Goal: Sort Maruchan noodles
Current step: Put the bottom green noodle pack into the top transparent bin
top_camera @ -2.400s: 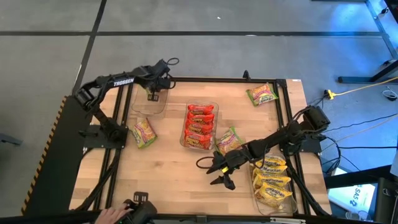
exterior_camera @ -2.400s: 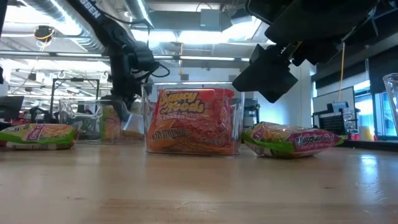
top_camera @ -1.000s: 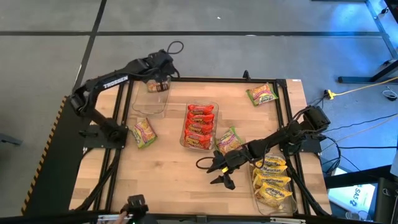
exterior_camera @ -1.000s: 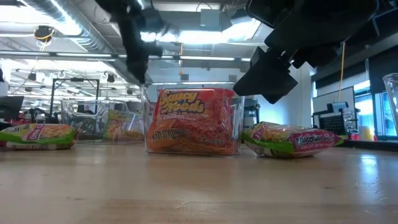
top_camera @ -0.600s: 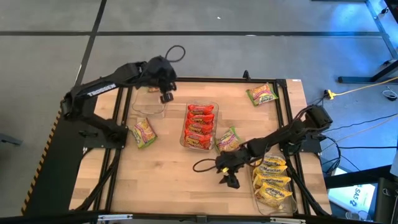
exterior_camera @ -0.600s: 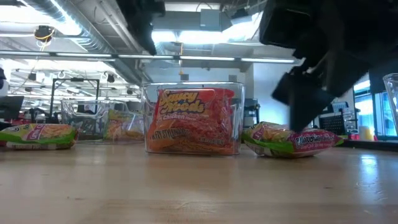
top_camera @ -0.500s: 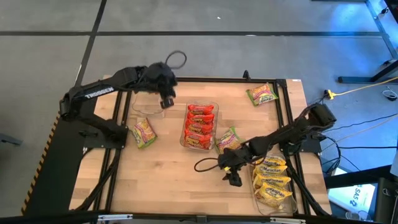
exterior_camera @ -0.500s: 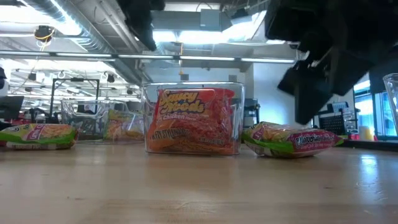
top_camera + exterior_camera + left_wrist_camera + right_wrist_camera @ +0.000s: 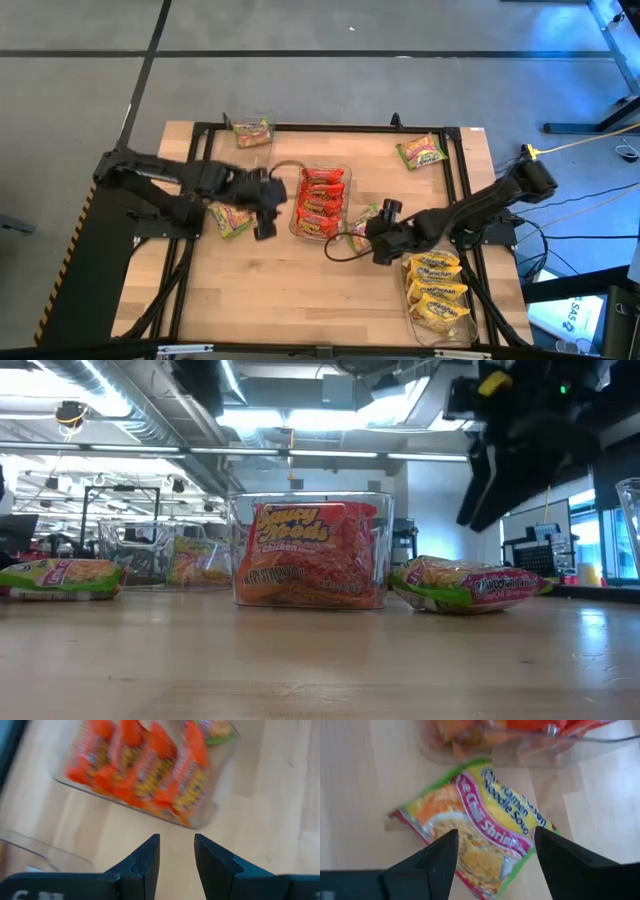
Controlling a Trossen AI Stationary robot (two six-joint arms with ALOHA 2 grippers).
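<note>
Since a moment ago the left arm has swung from the far-left tray to the table's middle, and its left gripper (image 9: 264, 218) now hangs between the green packet (image 9: 230, 219) at the left edge and the centre tray (image 9: 298, 229), fingers a little apart with nothing between them. One green packet (image 9: 250, 132) lies in the far-left tray. The right arm has moved toward the far side and slightly right, and the right gripper (image 9: 379, 232) hovers over the green shrimp packet (image 9: 475, 827), fingers spread wide above it and not touching.

That packet lies flat just beside the centre tray's near right corner, its long axis slanted to the tray's side. Red packets (image 9: 321, 203) fill the centre tray in a row; yellow packets (image 9: 436, 288) fill the right tray (image 9: 411, 313). Another green packet (image 9: 421, 152) lies tilted near the far right corner. Bare wood stays open across the near side of the table (image 9: 280, 300).
</note>
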